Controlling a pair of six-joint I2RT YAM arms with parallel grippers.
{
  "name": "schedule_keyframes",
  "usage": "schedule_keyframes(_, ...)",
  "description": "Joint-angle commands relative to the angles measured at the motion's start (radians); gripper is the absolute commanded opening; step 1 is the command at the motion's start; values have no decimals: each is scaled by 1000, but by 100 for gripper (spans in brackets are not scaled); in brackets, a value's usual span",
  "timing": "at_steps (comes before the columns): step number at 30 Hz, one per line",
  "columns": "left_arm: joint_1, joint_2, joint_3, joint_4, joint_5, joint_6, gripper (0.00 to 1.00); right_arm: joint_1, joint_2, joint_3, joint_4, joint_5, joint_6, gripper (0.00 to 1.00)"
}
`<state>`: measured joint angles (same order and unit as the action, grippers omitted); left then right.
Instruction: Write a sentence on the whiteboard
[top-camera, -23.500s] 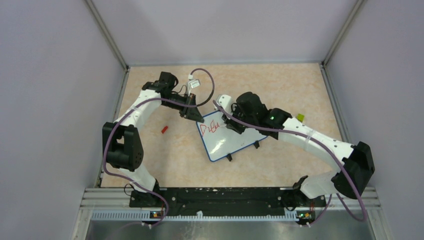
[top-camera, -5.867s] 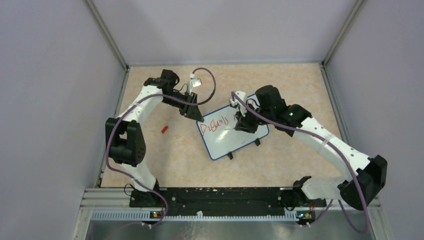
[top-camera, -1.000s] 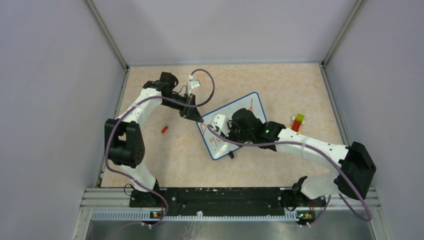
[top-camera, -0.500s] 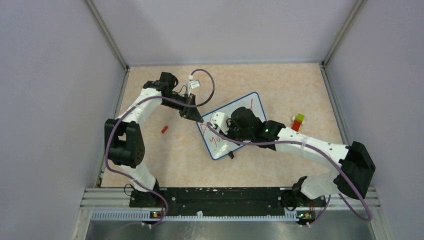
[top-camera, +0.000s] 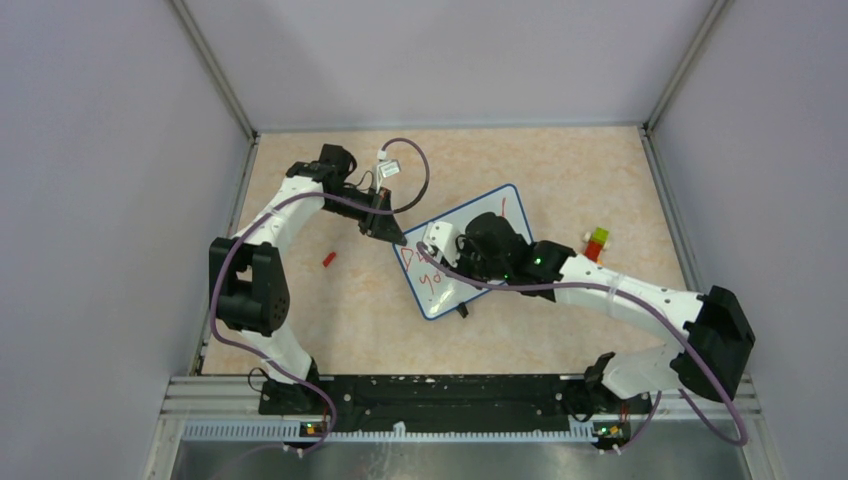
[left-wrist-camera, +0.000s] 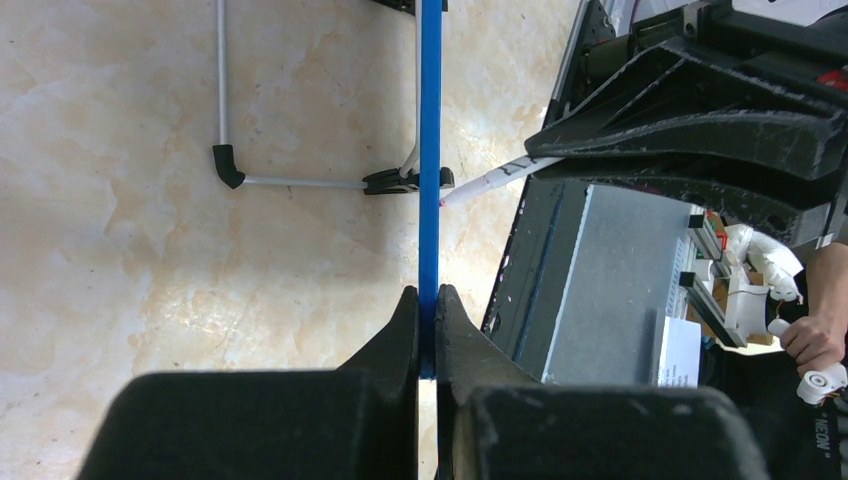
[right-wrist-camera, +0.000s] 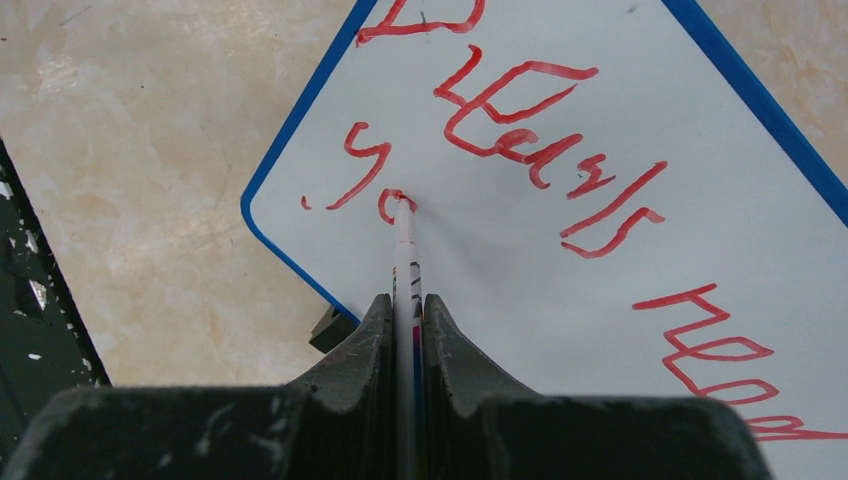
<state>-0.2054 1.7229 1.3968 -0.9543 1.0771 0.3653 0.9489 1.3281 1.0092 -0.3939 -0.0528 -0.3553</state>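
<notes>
Red sentence (right-wrist-camera: 540, 130), "Dreams need" above an unfinished "yo", crosses the whiteboard (right-wrist-camera: 500, 300), which is propped on its feet mid-table (top-camera: 560, 170) between both arms. The marker (right-wrist-camera: 404, 250), pinched in the right gripper (right-wrist-camera: 405, 305), appears to touch the "o". The left gripper (left-wrist-camera: 427, 300) clamps the blue rim. Heavy pressure could skid the board from that thin hold and smear the ink.

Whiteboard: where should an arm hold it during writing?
Grip the thin blue rim edge-on at a corner, where the left gripper is clamped. The whiteboard is a thin panel raised on feet, so the rim fits between the fingers. A corner hold leaves the face clear for the right gripper and its marker.
</notes>
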Motion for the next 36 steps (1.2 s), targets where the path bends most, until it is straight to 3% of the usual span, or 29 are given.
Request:
schedule_keyframes(1,1,-33,-14,11,-24,3,0,-29,-42,7,20,21,8,0)
schedule_keyframes(26,1,-28,-17,19,-27,-4,0,-29,-35,-77,-6,-6,-8,0)
schedule_keyframes(36,1,-34,-18,19,-30,-6,0,-80,-43,-16,-11,26,-14,0)
